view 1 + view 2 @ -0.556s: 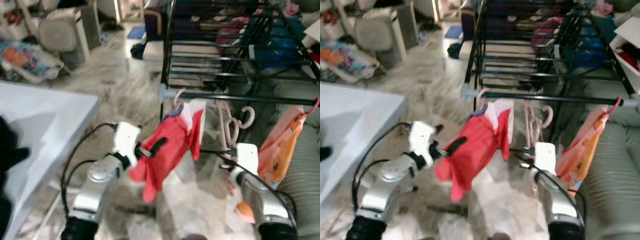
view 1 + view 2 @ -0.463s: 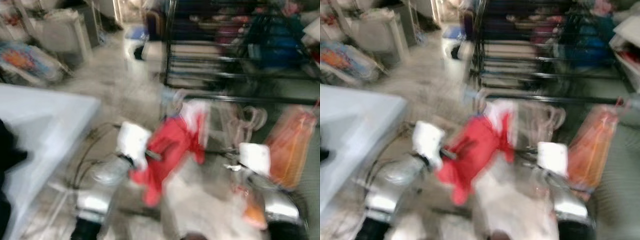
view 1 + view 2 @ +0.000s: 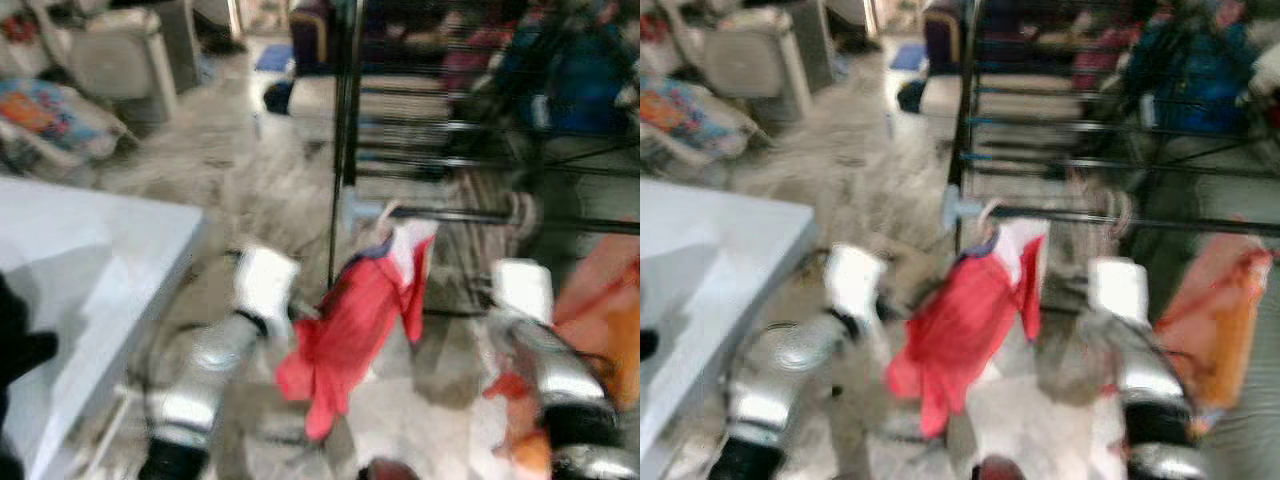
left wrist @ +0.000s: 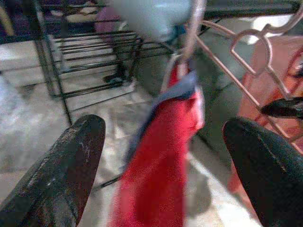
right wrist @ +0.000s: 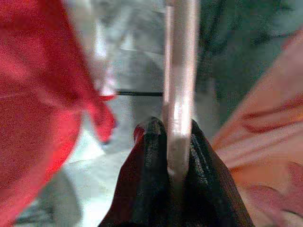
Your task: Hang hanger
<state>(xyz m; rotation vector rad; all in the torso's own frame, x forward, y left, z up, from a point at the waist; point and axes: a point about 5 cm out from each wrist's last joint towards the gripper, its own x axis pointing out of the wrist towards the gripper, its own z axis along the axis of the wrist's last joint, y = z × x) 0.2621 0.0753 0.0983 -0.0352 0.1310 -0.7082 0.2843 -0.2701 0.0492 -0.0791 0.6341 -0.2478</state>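
Observation:
A red garment [image 3: 350, 330] with a blue collar hangs on a pink hanger whose hook [image 3: 385, 212] sits over the black rail [image 3: 520, 218] of a drying rack. My left gripper [image 4: 163, 127] is open just in front of the garment, its two black fingers [image 4: 71, 161] spread wide and touching nothing. My right gripper [image 5: 170, 130] is shut on the thin bar of another pink hanger [image 5: 180, 56], to the right of the red garment. That hanger is empty.
An orange garment [image 3: 600, 300] hangs at the right end of the rail. A pale table [image 3: 90, 250] stands at my left. Boxes and bags [image 3: 60, 110] crowd the floor at the back left. A sofa with things on it stands behind the rack.
The whole picture has shifted and blurred, so the camera moved. Both arms now sit a little closer to the rail. The red garment still hangs in the same place.

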